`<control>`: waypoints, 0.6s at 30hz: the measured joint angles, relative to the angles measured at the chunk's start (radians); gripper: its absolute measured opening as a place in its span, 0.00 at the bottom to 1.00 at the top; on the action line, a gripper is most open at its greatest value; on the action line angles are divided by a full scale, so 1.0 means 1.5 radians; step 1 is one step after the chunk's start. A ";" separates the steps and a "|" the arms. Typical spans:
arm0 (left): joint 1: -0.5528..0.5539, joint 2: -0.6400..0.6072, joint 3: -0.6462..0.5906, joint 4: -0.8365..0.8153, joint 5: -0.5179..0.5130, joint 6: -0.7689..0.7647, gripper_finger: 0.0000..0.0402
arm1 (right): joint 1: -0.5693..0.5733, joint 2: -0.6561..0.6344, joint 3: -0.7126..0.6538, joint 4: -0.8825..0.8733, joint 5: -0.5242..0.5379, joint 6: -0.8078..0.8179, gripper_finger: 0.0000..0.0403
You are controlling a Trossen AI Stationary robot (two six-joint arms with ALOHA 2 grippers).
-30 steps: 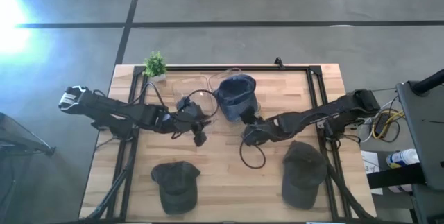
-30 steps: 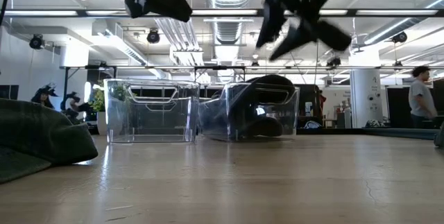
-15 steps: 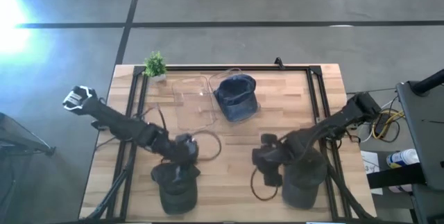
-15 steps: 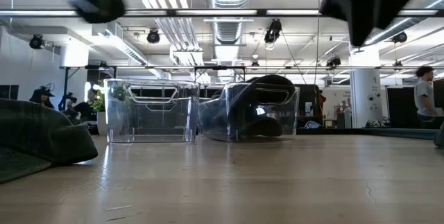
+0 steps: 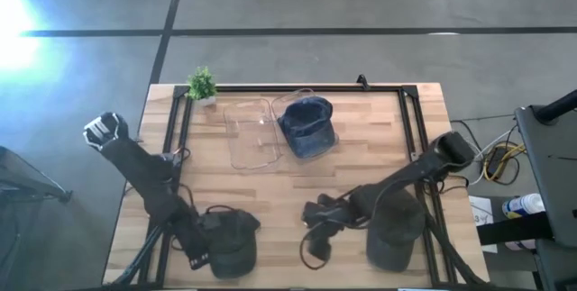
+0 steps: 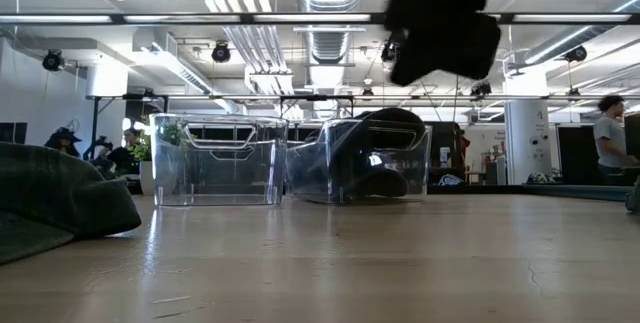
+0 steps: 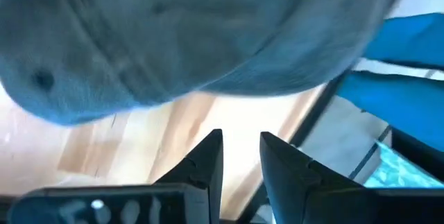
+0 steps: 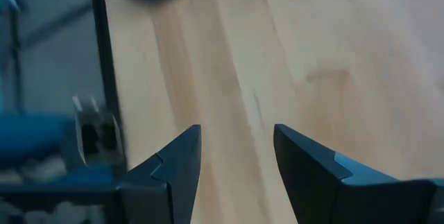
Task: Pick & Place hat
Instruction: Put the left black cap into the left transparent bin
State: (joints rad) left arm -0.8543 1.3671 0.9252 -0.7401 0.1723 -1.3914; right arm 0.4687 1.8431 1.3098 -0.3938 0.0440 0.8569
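Two hats are lying near the table's [image 5: 297, 187] front edge. Left gripper [image 5: 200, 253] is hanging beside the left hat [image 5: 233, 241], fingers narrowly parted. Right gripper [image 5: 311, 213], fingers apart, is hovering beside the right hat [image 5: 397, 228].

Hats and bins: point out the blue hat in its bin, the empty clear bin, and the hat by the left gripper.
blue hat [image 5: 307, 127], high view, on its crown.
empty clear bin [image 5: 245, 140], high view, on its bare floor.
dark hat [image 5: 233, 241], high view, on its crown.
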 joint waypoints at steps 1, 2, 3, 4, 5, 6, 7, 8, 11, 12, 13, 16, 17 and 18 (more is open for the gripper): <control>-0.003 0.003 -0.017 0.023 0.003 -0.004 0.22 | -0.004 0.012 0.007 0.012 0.000 0.023 0.44; -0.004 0.005 -0.037 0.060 0.005 -0.004 0.22 | -0.007 0.022 0.014 0.016 0.000 0.045 0.44; -0.003 0.007 -0.060 0.111 0.009 -0.003 0.22 | -0.008 0.034 0.022 0.018 -0.001 0.065 0.44; -0.002 0.010 -0.085 0.176 0.014 -0.001 0.22 | -0.008 0.046 0.032 0.020 -0.004 0.084 0.44; -0.001 0.016 -0.110 0.244 0.017 -0.001 0.22 | -0.008 0.058 0.043 0.021 -0.012 0.103 0.44; 0.000 0.025 -0.137 0.321 0.018 -0.001 0.22 | -0.008 0.069 0.052 0.022 -0.025 0.121 0.44; 0.002 0.036 -0.162 0.397 0.019 -0.004 0.22 | -0.008 0.079 0.060 0.021 -0.042 0.137 0.44; 0.005 0.049 -0.181 0.462 0.014 -0.006 0.22 | -0.005 0.091 0.069 0.021 -0.063 0.155 0.44; 0.027 0.095 -0.212 0.605 -0.016 0.002 0.22 | 0.005 0.117 0.087 0.020 -0.116 0.219 0.44; 0.039 0.109 -0.214 0.635 -0.027 0.016 0.22 | 0.010 0.122 0.091 0.021 -0.120 0.243 0.44; 0.052 0.123 -0.214 0.662 -0.037 0.036 0.22 | 0.016 0.126 0.093 0.021 -0.121 0.267 0.44; 0.102 0.162 -0.198 0.717 -0.057 0.121 0.22 | 0.029 0.126 0.093 0.021 -0.122 0.337 0.44; 0.122 0.173 -0.188 0.727 -0.071 0.155 0.22 | 0.033 0.126 0.092 0.022 -0.119 0.360 0.44; 0.141 0.183 -0.176 0.739 -0.085 0.192 0.22 | 0.037 0.126 0.090 0.021 -0.116 0.383 0.44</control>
State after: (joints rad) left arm -0.6422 1.6418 0.6604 0.3682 0.0441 -1.1032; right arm 0.5239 2.0315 1.4449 -0.3626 -0.1299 1.4309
